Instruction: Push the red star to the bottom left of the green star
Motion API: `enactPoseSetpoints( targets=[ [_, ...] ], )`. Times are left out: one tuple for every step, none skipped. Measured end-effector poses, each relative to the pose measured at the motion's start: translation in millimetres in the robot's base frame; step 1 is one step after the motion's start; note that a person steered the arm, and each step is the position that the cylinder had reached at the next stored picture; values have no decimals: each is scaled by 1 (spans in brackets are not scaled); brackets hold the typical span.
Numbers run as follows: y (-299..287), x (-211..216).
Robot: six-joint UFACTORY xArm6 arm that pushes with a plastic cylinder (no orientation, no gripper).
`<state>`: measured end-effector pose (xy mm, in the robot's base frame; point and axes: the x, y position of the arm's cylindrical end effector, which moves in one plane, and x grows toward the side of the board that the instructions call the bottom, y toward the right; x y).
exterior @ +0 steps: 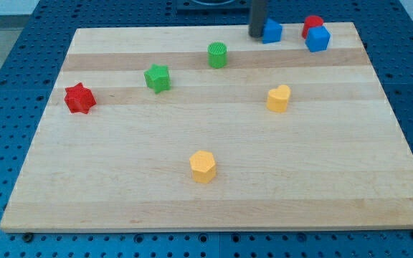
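1. Pale wood, banded in light and darker strips, smooth: the board (214, 201), laid on a blue perforated table (20, 43). It is the largest item and carries every block.
2. Dark, straight rod, matt: my tip (256, 36) is set at the view's top edge of the board, touching or just beside a blue block (272, 31). No jaws are fitted, so nothing is held; it can only push.
3. Blue block, cube-like (318, 39), with a red rounded block (312, 25) just behind it, at the view's top right.
4. Yellow block, hexagonal (203, 166), low centre; yellow block, rounded at one end (279, 98), right of centre.
5. Green cylinder (218, 54), ribbed on its side, top centre.
6. Green star (158, 77), solid and matt, left of the cylinder.
7. Red star (79, 98), near the view's left edge, to the lower left of the green star but well apart from it.
8. Step judged: approach not yet begun. The next move is judged to call for a long crossing to the red star's left side, skirting both green pieces, then a short push rightward to close the gap.
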<state>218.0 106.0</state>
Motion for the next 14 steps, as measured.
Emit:
enactPoseSetpoints(
  targets=[
    [23,0],
    [3,0],
    [-14,36],
    [-3,109],
    [-34,172],
    [-139,211],
    [-259,213],
    [-409,213],
    [-411,210],
    [-411,202],
    [-410,158],
    [-396,133],
    [-364,157],
    [-341,206]
  ],
)
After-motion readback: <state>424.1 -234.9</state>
